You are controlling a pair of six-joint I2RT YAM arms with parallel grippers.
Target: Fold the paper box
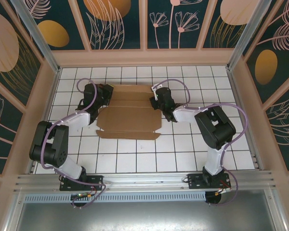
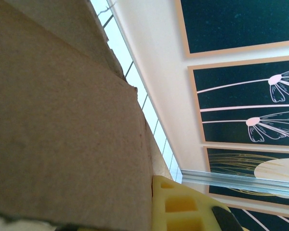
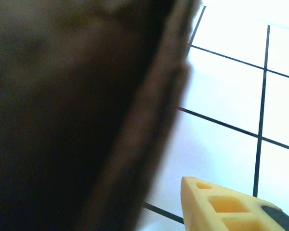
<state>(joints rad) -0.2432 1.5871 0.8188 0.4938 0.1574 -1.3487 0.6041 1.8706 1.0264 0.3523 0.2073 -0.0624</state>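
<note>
- L side: the left gripper (image 1: 103,98) sits at the far-left edge of the paper box (image 1: 130,118), arm reaching in from the near-left base. Jaws closed right down. Prob. there to steady that side so the sheet can't slide while the other side gets worked. Whether any card is actually pinched, can't tell.
- L wrist cam: brown card v. close, taking up the left half. One yellow finger (image 2: 183,207) shows at the bottom, just beside the card's edge. Its partner is cut off by the frame.
- Centre: box lies mostly flat on the tiled table (image 1: 183,144), mid-to-far. A long flap is spread toward the arms and creased panels sit at the far side. No walls standing that I can make out, so I'd judge the fold barely begun.
- R side: the right gripper (image 1: 155,102) is at the box's far-right edge. Touching or just beside, can't tell. Jaw width: open, but how far can't tell either, as the gripper body covers the tips from above.
- R wrist cam: dark blurred mass on the left, prob. card too near to focus. One yellow finger (image 3: 221,204) shows bottom right over white tile.
- Hidden: slots and tabs under both grippers.
</note>
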